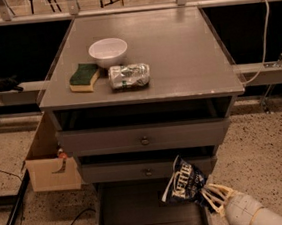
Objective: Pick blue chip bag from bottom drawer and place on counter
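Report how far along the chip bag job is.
Done: the blue chip bag is clear of the open bottom drawer, held up level with the middle drawer front. In hand: the gripper, at the lower right, has its jaws shut on the bag's corner. Left: raise it and set it on the counter.

blue chip bag (pixel 184 181) (aloft), gripper (pixel 211 198) clasping corner

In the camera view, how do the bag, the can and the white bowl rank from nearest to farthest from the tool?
1. The bag: gripped by the tool, at lower right.
2. The can: lying on the counter, near its front edge.
3. The bowl: on the counter, behind the can, slightly further left.
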`<action>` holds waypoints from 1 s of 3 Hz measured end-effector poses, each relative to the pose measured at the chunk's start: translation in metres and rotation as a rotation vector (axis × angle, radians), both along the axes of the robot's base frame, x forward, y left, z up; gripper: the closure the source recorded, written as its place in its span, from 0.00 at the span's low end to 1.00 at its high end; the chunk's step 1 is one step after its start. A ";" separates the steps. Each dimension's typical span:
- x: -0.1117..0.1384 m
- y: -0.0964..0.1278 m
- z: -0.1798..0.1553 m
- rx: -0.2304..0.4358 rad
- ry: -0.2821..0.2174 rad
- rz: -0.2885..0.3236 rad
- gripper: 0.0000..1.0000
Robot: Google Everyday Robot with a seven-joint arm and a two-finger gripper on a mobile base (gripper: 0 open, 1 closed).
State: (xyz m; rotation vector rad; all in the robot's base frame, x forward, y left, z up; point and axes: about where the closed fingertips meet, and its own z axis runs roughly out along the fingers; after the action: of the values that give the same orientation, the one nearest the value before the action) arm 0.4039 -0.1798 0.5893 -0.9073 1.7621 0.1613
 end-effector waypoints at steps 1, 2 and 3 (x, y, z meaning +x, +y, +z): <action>0.001 0.001 -0.001 0.000 0.002 0.003 1.00; 0.009 -0.001 0.008 -0.011 -0.019 -0.002 1.00; 0.038 -0.004 0.049 -0.024 -0.078 -0.002 1.00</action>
State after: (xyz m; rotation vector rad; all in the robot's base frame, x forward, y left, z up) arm 0.4416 -0.1840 0.6381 -0.9174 1.6958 0.1025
